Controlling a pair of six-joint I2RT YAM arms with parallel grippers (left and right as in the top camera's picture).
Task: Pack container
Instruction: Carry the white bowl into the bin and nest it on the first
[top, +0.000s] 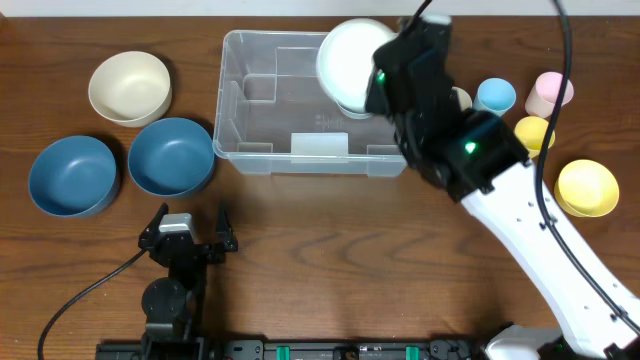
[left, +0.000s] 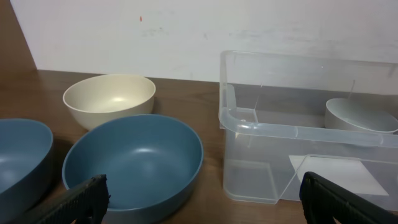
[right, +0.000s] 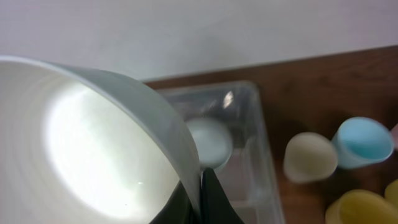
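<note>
Clear container (top: 262, 112) at the far centre of the table; right gripper (right: 200, 193) clenched on the rim of a white bowl (top: 350, 55) above its right end.

The container is see-through, rectangular with rounded corners and a rimmed edge, with moulded ribs inside and a white label (top: 320, 146) on its near wall. A pale bowl (left: 360, 115) sits on its floor at the right end, and the left part of the floor is bare. The left gripper (top: 191, 222) is released, jaws wide, low at the near side of the table and well apart from the container. Two blue bowls (top: 172, 155) and a cream bowl (top: 130, 87) crowd the left wall. Cups (top: 495, 96) and a yellow bowl (top: 587, 187) stand to the right. Bare tabletop (top: 330, 250) lies before the near wall.
</note>
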